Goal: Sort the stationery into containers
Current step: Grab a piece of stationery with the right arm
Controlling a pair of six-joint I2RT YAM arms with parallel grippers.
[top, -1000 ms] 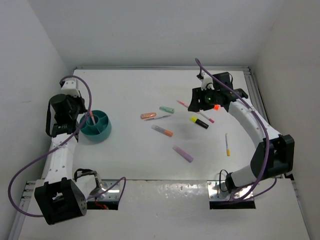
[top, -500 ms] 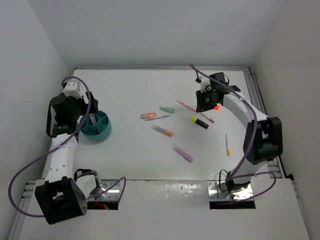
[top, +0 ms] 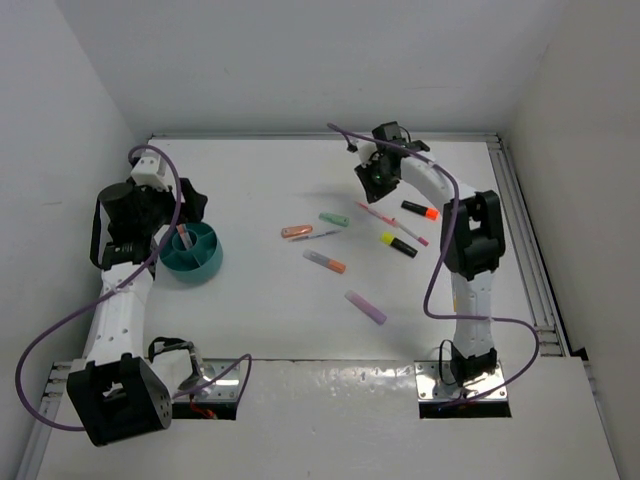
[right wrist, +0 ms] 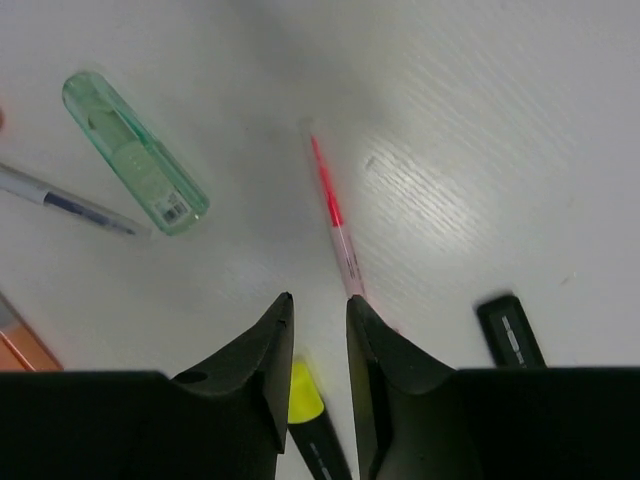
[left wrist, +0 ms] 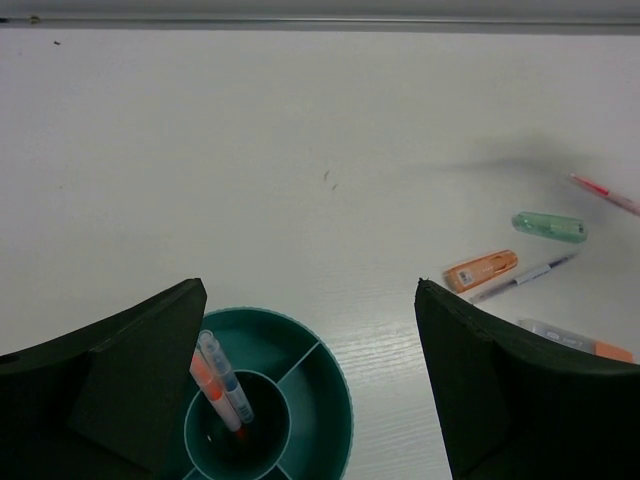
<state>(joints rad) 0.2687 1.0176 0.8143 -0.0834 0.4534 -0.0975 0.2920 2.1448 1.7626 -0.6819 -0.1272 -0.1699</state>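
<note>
Reaching far forward, the right arm (top: 465, 240) holds the right gripper (right wrist: 320, 310), jaws narrowly parted and empty, above a pink pen (right wrist: 335, 225). The left gripper (left wrist: 310, 330) hangs, jaws spread wide, over the teal bowl (left wrist: 335, 400), two pens (left wrist: 222, 385) in its centre compartment.

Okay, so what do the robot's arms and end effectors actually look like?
The left arm and right arm have white links, black joints and a looping purple cable. The left end effector and right end effector have two dark, blocky fingers each.

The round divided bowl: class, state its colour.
The bowl is teal, a dark blue-green; the left wrist view shows it best.
</note>
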